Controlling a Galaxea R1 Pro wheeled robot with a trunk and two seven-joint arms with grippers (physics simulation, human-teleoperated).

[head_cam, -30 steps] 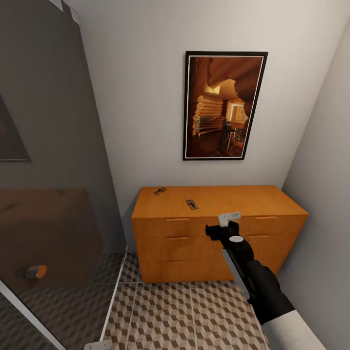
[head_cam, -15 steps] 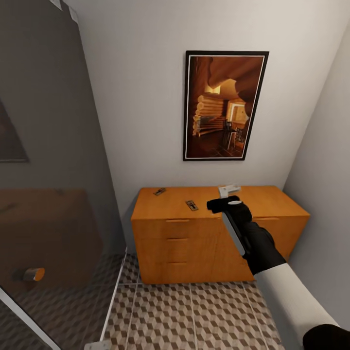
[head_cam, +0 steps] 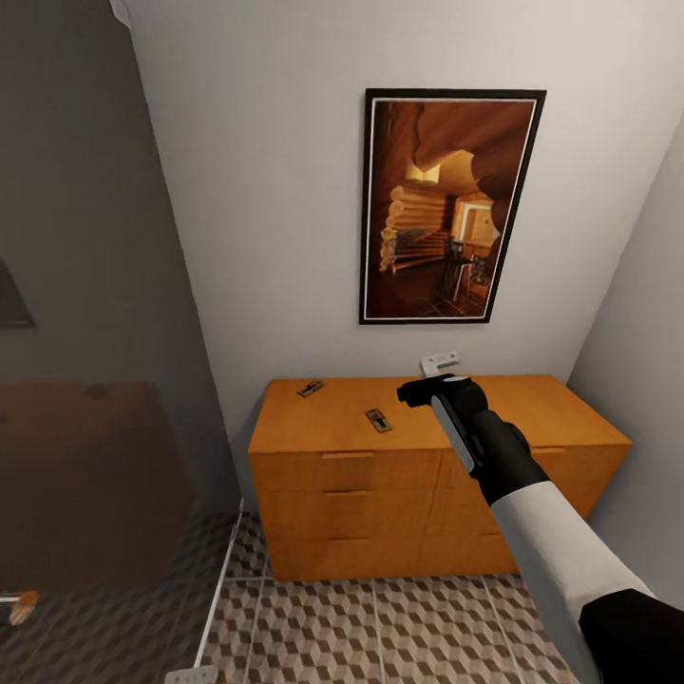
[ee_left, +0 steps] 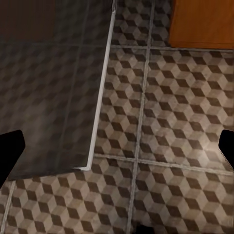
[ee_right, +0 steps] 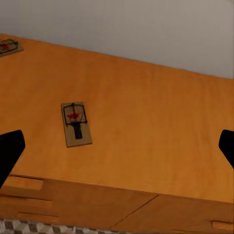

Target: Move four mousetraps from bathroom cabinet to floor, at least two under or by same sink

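Right gripper point(head_cam: 429, 382) above cabinet point(head_cam: 418, 475) top, jaws spread, empty. Near mousetrap point(ee_right: 76, 124) just left-forward of it, far mousetrap point(head_cam: 310, 388) beyond, at left rear corner. Both on cabinet; none seen on bathroom floor point(head_cam: 380, 632). Left gripper point(ee_left: 117, 146) released, over tiles.

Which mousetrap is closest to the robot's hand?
The mousetrap lying mid-top on the cabinet, just left of the right gripper. The other mousetrap sits farther off, near the back left corner.

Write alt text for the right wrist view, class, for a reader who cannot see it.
A mousetrap lies flat on the orange-brown cabinet top, between the open right gripper's dark fingertips. A second mousetrap sits farther back, by the pale wall.
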